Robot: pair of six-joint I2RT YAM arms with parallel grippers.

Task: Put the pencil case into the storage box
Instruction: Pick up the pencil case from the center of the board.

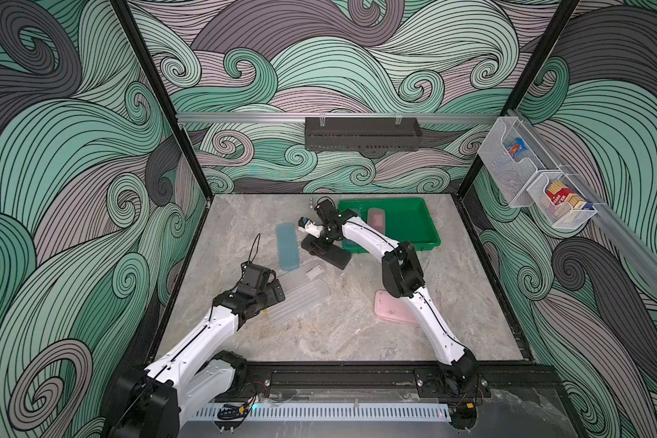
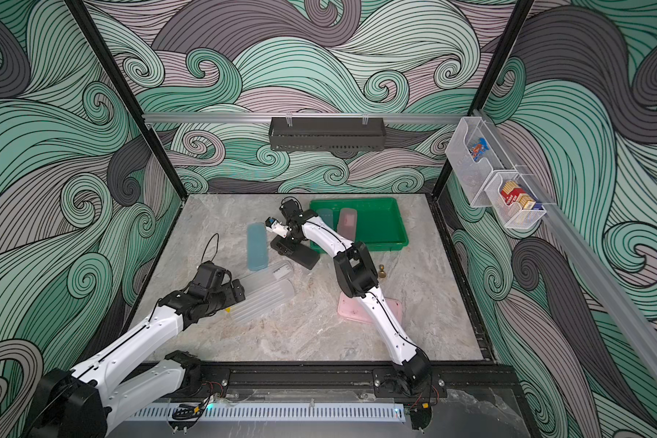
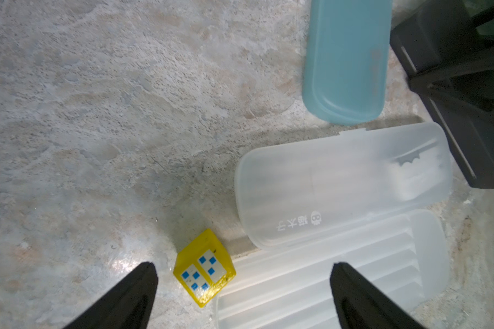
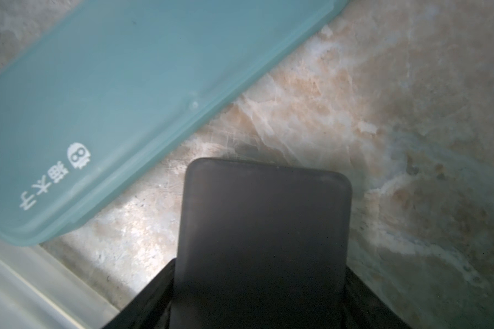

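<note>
Top views: high, front, downward over whole marble tabletop (image 1: 338, 333); wrist views: close, downward, blue pencil case (image 3: 345, 57) (image 4: 97, 99) common to both

Dark grey slotted shelf (image 1: 363, 138) on back-wall rail (image 1: 243, 117); mesh bins (image 1: 509, 167) hold packets (image 1: 516, 147); yellow blue-dotted cube (image 3: 204, 267) on marble tabletop (image 3: 97, 142).

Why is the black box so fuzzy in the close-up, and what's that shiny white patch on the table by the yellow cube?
In the right wrist view the black pencil case sits very near the lens, so it looks blurry; in the left wrist view the white patch on the table beside the yellow cube is glare off the glossy surface.
</note>
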